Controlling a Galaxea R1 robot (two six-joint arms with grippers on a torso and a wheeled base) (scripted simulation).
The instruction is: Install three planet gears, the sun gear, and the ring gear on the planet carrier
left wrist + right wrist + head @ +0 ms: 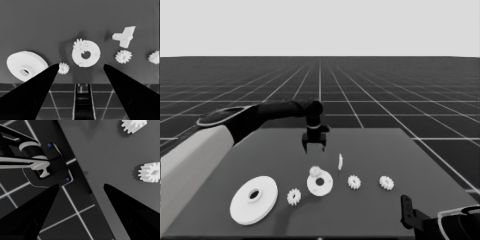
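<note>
The planet carrier, the smaller round part (320,183) (86,53), lies at mid table with one gear (315,171) (80,45) sitting on its far rim. My left gripper (314,149) (81,64) hangs above the table just behind it, open and holding nothing. The ring gear, the larger round part (254,199) (26,65), lies flat to the left. A loose gear (294,196) (63,68) rests between the two discs. Two more gears (354,182) (386,182) lie to the right. My right gripper (81,185) is parked open at the table's near right corner.
A thin white piece (340,161) (124,36) stands just right of the left gripper. The right wrist view shows two gears (150,172) (133,125) near the table's edge, and dark machinery (47,165) with blue lights past it.
</note>
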